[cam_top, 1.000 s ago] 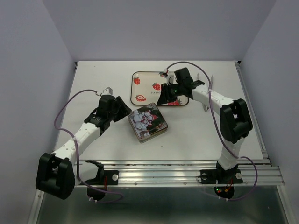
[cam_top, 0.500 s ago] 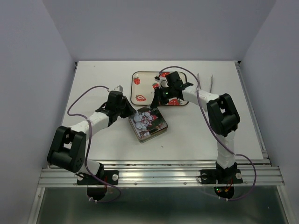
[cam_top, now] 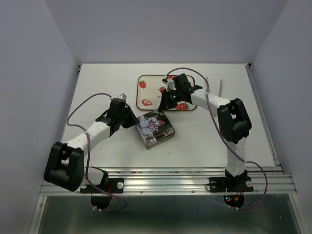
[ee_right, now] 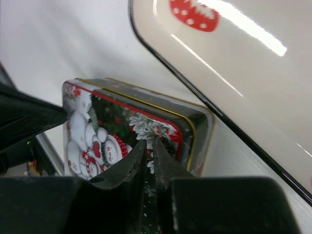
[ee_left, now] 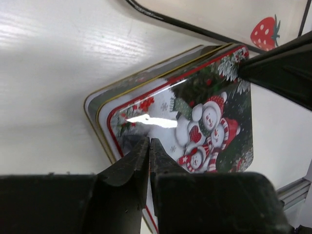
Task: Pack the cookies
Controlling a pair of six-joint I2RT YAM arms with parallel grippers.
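The square tin (cam_top: pixel 154 128) with a snowman lid lies closed on the white table, just in front of the strawberry tray (cam_top: pixel 153 84). No cookies show in any view. My left gripper (cam_top: pixel 132 118) is shut and empty, its tips (ee_left: pixel 149 140) at the lid's left edge (ee_left: pixel 195 122). My right gripper (cam_top: pixel 168 103) is shut and empty, its tips (ee_right: pixel 150 141) over the tin's far corner (ee_right: pixel 122 126) next to the tray's rim. Each wrist view shows the other gripper at its edge.
The cream tray (ee_right: pixel 253 73) with printed red strawberries (ee_left: pixel 265 33) lies behind the tin, its black rim close to the tin's far side. Bare white table (cam_top: pixel 204 141) lies to the right and left of the tin. Grey walls enclose the table.
My left gripper moved right to the tin's left edge. My right gripper came down a little at the tin's far corner. The tin has stayed put.
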